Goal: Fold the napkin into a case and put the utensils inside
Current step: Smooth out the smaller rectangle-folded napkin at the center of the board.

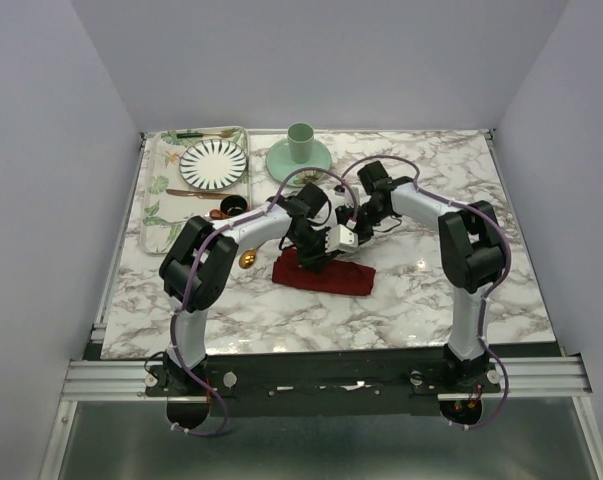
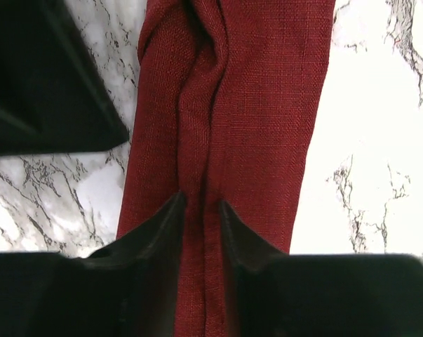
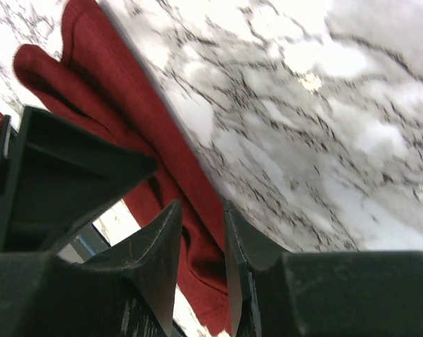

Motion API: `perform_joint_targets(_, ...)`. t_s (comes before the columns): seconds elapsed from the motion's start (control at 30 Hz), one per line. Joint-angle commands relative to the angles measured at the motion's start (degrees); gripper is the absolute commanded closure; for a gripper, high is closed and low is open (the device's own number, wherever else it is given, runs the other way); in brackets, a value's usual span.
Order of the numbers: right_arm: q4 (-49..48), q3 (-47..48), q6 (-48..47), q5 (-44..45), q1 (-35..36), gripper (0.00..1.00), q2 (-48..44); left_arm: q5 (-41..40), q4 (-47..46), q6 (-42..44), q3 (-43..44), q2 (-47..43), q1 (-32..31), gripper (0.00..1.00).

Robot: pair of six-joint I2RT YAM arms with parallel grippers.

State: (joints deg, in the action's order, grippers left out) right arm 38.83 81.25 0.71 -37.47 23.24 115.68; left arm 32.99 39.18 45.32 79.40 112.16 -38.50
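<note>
1. Left gripper part open over a raised ridge of the napkin (image 2: 267, 105); right gripper (image 3: 203, 210) likewise part open at its edge.
2. Folded into a narrow, rumpled strip mid-table (image 1: 411, 300), close to a case.
3. Left to do: smoothing, then loading the utensils. Gold spoon (image 1: 247, 259) just left of the strip, outside it; knife not made out.

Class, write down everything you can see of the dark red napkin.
The napkin is plain dark red woven cloth, folded into a long narrow band with soft lengthwise creases. It lies flat on the marble table, near its middle. The left end effector is part open over a raised ridge along its middle. The right end effector straddles one edge, part open.
</note>
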Motion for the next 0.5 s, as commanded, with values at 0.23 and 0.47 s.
perform_joint_targets(0.23, -1.2, 3.1, -0.2, -2.3, 2.3, 0.65, 4.5, 0.1, 1.2, 1.1, 2.8, 1.5, -0.4, 0.85)
perform_joint_targets(0.47, -0.6, 3.6, -0.2, -2.7, 2.6, 0.65, 4.6, 0.3, 1.3, 0.8, 2.3, 0.8, -0.3, 0.60)
